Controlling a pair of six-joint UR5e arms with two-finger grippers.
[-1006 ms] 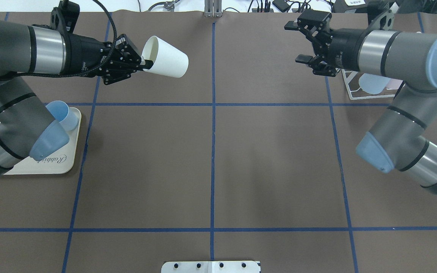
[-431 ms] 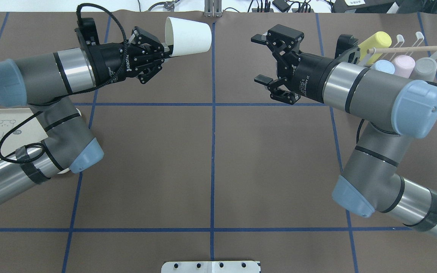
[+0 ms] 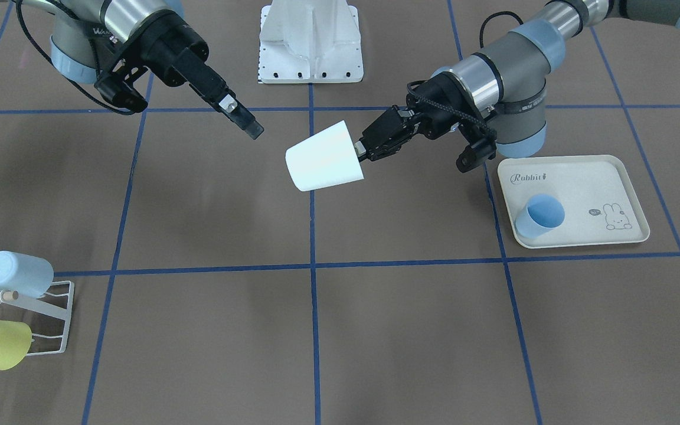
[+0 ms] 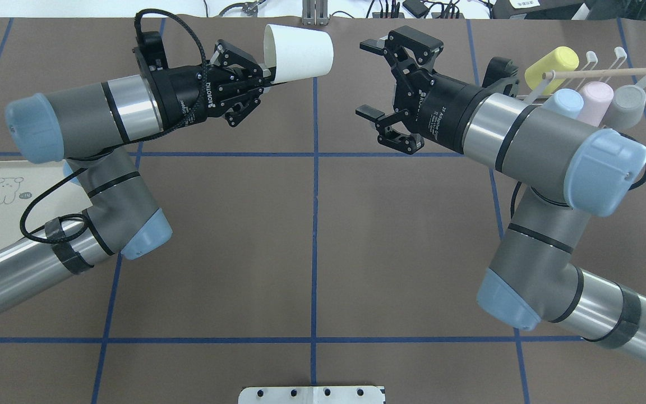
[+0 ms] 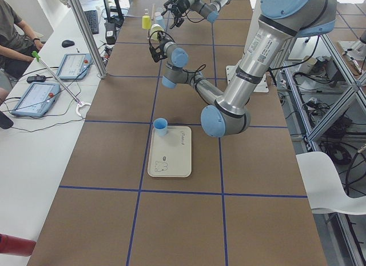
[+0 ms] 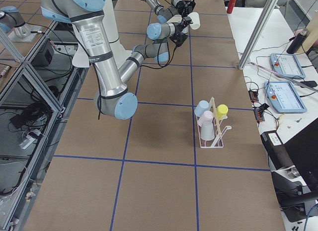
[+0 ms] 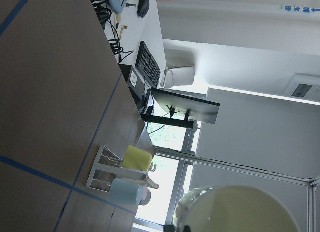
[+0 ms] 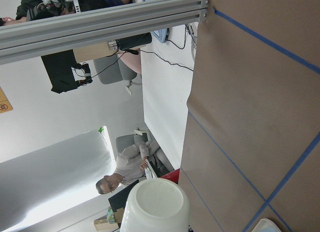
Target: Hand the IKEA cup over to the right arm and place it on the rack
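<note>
The brown bench [image 4: 312,252], gridded in blue tape, carries everything. The left gripper [image 4: 271,77], marked ROBOTIQ, is clamped on the rim of the white IKEA cup [image 4: 300,49]. The cup lies sideways in the air over the bench's middle line, its base toward the right gripper [image 4: 369,78], which is spread wide and clear of it. Toward the left end sits a cream tray [image 3: 582,168] printed "Rabbit", with a blue cup [image 3: 539,216] in one corner. The rack [image 4: 603,72] stands by the far edge, on the right, bearing four cups.
</note>
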